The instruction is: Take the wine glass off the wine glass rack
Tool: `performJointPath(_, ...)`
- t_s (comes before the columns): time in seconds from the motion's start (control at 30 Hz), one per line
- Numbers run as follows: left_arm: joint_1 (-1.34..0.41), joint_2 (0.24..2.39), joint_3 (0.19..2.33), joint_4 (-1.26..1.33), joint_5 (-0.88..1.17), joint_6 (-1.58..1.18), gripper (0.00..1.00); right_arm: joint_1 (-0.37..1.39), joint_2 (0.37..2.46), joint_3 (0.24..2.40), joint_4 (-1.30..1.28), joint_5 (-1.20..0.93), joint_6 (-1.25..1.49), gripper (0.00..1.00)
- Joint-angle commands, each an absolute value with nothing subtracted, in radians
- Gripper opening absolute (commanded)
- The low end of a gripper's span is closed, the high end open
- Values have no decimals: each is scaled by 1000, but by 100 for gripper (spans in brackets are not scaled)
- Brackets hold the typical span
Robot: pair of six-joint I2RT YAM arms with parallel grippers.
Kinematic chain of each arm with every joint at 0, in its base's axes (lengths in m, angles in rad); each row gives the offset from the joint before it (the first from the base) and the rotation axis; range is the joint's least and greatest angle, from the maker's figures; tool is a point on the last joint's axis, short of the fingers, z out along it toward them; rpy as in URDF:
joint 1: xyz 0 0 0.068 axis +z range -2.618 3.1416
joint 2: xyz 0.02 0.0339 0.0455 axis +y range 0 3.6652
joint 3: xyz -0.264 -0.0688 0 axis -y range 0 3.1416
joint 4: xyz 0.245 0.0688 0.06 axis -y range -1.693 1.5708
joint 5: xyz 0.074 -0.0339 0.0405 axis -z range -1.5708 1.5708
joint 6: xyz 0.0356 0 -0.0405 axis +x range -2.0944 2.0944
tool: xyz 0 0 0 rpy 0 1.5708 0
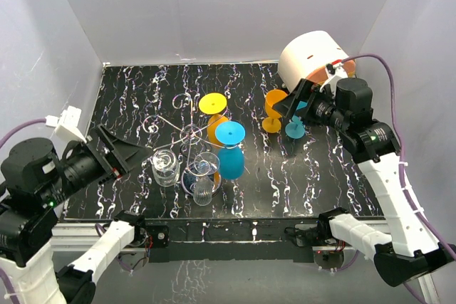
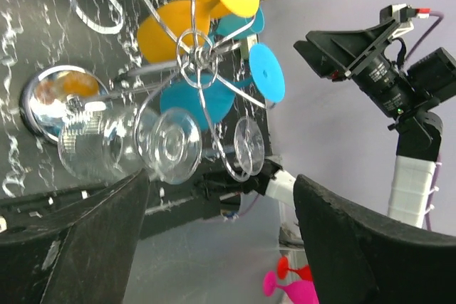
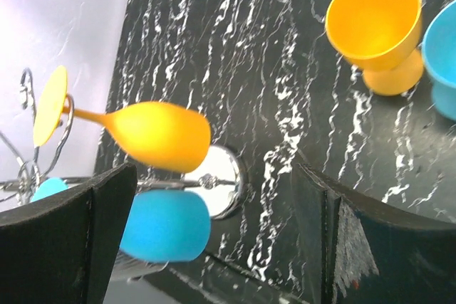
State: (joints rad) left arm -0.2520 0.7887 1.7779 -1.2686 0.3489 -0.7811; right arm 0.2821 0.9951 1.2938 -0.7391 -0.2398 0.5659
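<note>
A silver wire wine glass rack with curly arms is seen near the middle of the black bench with white streaks. Four glasses are hung on it upside down by their feet. A clear wine glass is hung at the front left, and a second clear glass is hung just beside it. A blue wine glass is hung on the right, and an orange wine glass with a yellow foot at the back.

The left gripper is held high, left of the rack, near the clear wine glass but apart from it. Its jaws are spread wide and nothing is held. The right gripper is held up on the right, jaws also spread wide with nothing between them. Beside it an orange cup and a blue cup are stood on the bench. A big white round tub is set in the back right corner.

The bench is shut in by white walls on three sides. Bare bench is seen left of the rack and at the front right.
</note>
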Motion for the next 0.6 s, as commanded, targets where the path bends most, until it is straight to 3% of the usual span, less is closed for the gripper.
performJointPath(0.0,-257,696,1694,-1295,413,-901,77,284,907,1288,-713,-358,688,88)
performJointPath(0.3,-257,617,1609,-1294,420,-1003,62,284,745,1272,-643,-199,760,92)
performJointPath(0.57,-256,594,1565,-1276,297,-981,70,283,890,1393,-605,-636,535,93)
